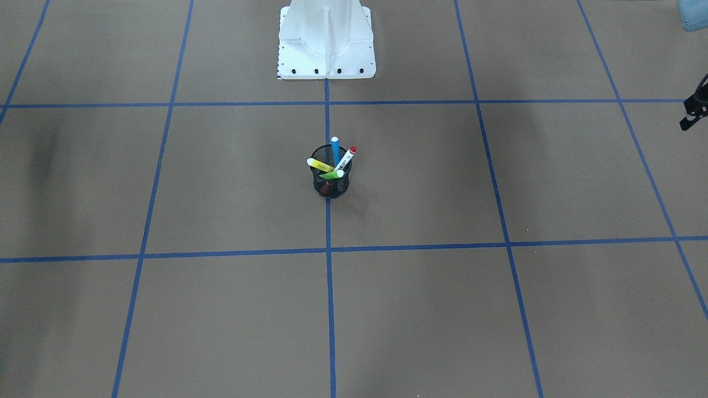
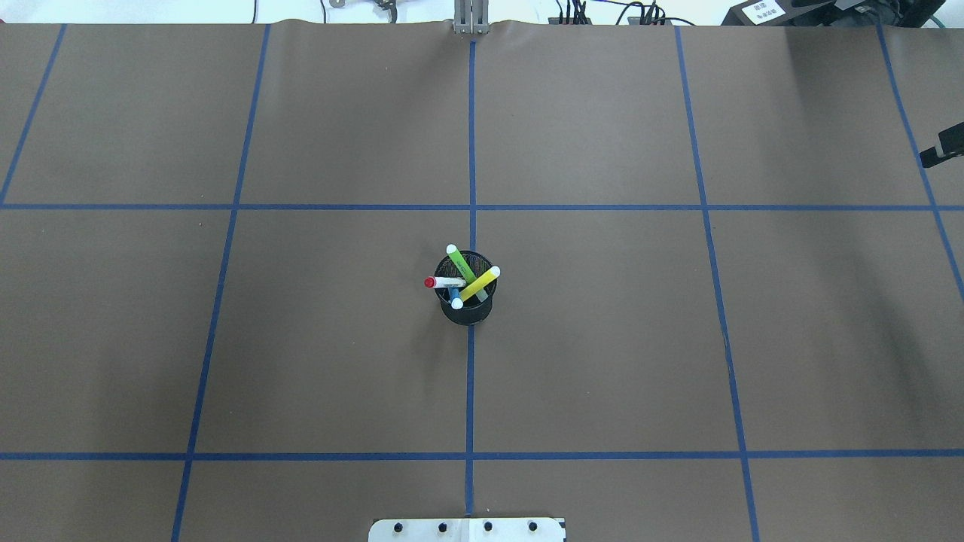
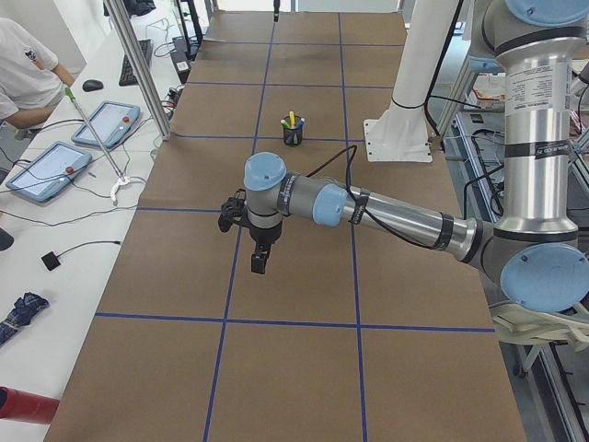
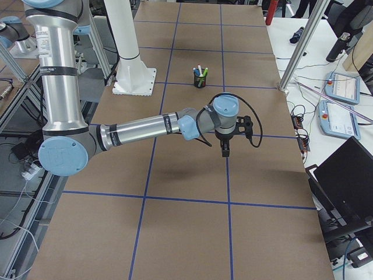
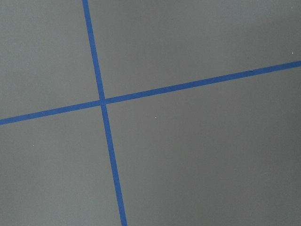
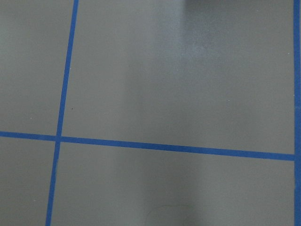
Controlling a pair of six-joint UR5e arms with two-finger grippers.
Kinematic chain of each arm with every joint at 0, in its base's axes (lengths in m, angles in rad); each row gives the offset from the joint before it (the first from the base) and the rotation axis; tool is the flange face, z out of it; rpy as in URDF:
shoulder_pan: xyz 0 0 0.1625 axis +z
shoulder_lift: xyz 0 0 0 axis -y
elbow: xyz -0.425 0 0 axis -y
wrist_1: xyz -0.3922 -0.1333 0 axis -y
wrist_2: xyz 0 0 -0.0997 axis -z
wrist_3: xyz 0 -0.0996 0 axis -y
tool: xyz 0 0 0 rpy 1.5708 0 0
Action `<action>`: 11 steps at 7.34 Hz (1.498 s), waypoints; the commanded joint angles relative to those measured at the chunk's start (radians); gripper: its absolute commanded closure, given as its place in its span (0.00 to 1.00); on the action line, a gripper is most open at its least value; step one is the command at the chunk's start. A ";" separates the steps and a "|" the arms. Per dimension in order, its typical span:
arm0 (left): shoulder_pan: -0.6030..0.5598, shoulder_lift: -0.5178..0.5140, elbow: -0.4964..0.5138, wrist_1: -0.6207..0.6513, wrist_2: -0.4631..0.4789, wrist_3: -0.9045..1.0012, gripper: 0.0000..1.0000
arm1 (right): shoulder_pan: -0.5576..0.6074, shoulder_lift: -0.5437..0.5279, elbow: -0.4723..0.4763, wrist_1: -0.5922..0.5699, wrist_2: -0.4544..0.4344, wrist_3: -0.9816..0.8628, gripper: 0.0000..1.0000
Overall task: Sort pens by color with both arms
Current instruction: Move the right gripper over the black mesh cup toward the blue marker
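Four pens (image 2: 463, 277) stand fanned, near upright, in the cup (image 2: 467, 310) mid-worktop (image 2: 602, 339). The left arm (image 3: 396, 216) and right arm (image 4: 140, 128) hang well apart from it towards opposite ends, neither clearly nearer. Both jaws carry nothing; their opening I cannot tell.

Robotics lab (tape-gridded table (image 3: 304, 368), teach pendants (image 3: 106, 122) beside it)

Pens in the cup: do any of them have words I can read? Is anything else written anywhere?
Nothing can be read here.
Red pen: dark print on its white label, too small.
Right arm: print along its upright tube, too blurred.
Black box at the overhead view's top edge: white sticker, too small.
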 commanded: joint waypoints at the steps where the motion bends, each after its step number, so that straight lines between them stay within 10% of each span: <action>1: 0.001 0.001 0.004 -0.003 -0.040 -0.001 0.00 | -0.111 0.029 0.089 0.002 0.015 0.167 0.00; 4: 0.001 -0.001 -0.011 -0.003 -0.045 -0.001 0.00 | -0.390 0.162 0.172 0.239 -0.096 0.774 0.00; 6: 0.002 -0.004 -0.011 -0.003 -0.056 -0.001 0.00 | -0.649 0.326 0.181 0.242 -0.398 1.063 0.00; 11: 0.002 -0.007 -0.013 -0.005 -0.057 -0.001 0.00 | -1.006 0.535 0.172 -0.037 -0.926 1.082 0.05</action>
